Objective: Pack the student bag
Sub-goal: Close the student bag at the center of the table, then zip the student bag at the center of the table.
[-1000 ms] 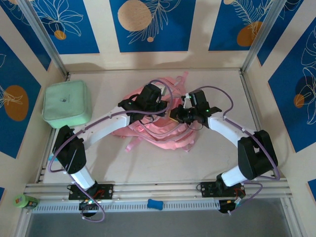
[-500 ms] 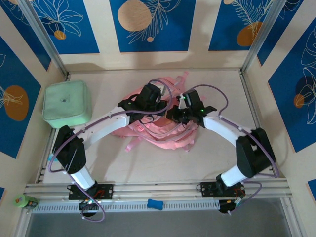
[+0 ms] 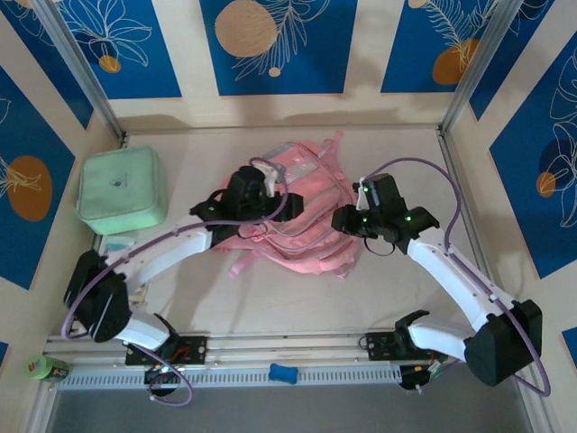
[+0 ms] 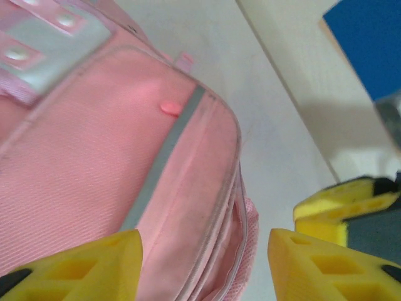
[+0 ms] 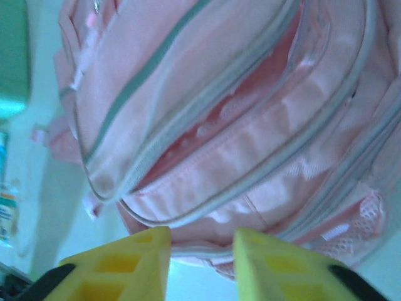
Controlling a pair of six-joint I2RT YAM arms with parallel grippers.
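Straps trail toward the near edge from the student bag [image 3: 306,194], which lies flat in the middle of the bench [image 3: 297,298], front pockets up, with both arms reaching over it (left arm [image 3: 171,248] from its left side, right arm [image 3: 451,266] from its right). Left jaws stand spread wide, their yellow fingers [image 4: 94,266] framing a pink pocket with a grey stripe and gripping nothing; whether they touch the fabric I cannot tell. Right jaws are parted by a narrower gap, their fingers [image 5: 125,263] near the bag's edge, beside a gaping zip opening, with nothing pinched between them. Mint green case [image 3: 122,189] sits well apart from the bag, against the left wall.
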